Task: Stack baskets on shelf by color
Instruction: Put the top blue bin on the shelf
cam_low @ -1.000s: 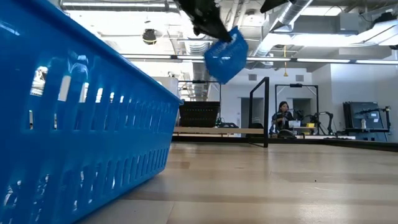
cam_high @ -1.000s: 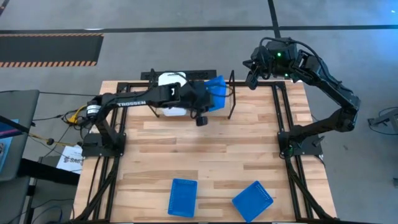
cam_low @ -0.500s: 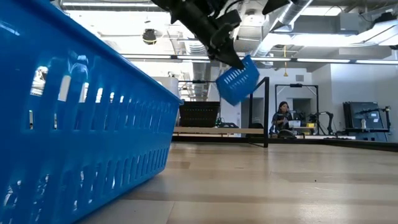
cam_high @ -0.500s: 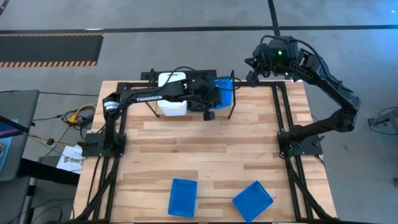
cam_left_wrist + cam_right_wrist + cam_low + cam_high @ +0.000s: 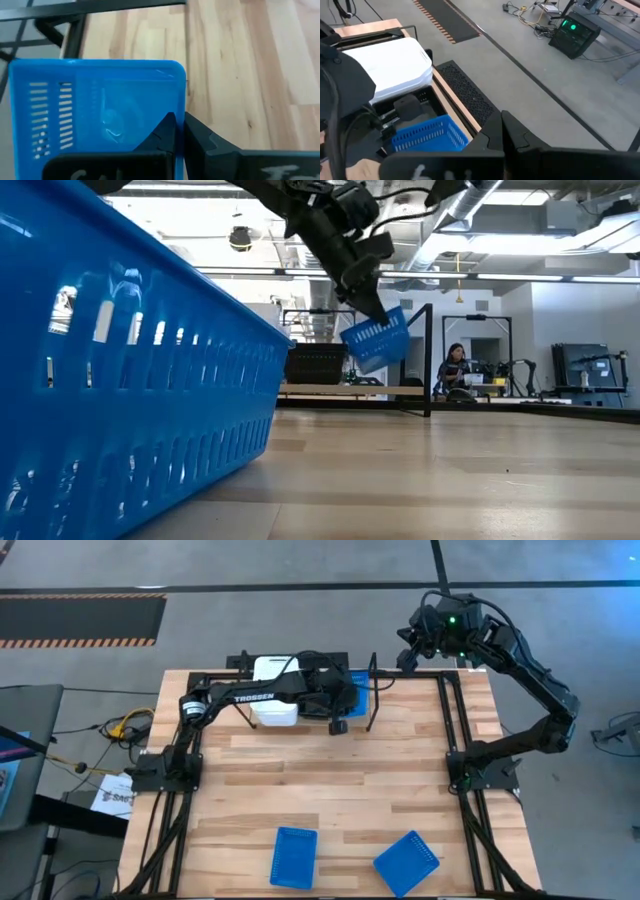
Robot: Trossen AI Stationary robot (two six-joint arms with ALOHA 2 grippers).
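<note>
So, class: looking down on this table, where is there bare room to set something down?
The wide wood between the shelf and the two blue baskets is bare. The far edge is crowded: white baskets, left gripper holding a blue basket.

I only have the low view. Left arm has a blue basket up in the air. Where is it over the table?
Observer: From above, the left gripper holds the blue basket at the far edge, over the shelf, right of the white baskets.
Operator: Grip solid?
Observer: In the left wrist view the fingers are pinched shut on the basket's rim.
Operator: Right arm?
Observer: The right gripper waits past the far right corner, shut and empty.
Operator: Baskets left?
Observer: Two blue baskets lie at the near edge.
</note>
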